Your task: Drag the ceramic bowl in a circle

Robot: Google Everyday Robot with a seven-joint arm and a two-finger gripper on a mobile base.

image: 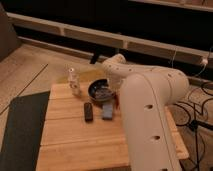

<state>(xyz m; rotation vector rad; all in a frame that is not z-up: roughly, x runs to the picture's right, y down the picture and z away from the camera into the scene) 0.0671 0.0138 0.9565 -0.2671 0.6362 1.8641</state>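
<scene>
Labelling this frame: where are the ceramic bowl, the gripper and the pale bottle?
ceramic bowl point(100, 91): camera view, mottled inside.
gripper point(113, 94): camera view, at bowl's right rim.
pale bottle point(74, 82): camera view, body.

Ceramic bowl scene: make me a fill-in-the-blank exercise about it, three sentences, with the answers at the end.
1. The ceramic bowl rests on a ___ table.
2. In the picture, the pale bottle stands to the bowl's ___.
3. The shut claw is at the bowl's ___ edge in the picture.
Missing words: wooden; left; right.
</scene>
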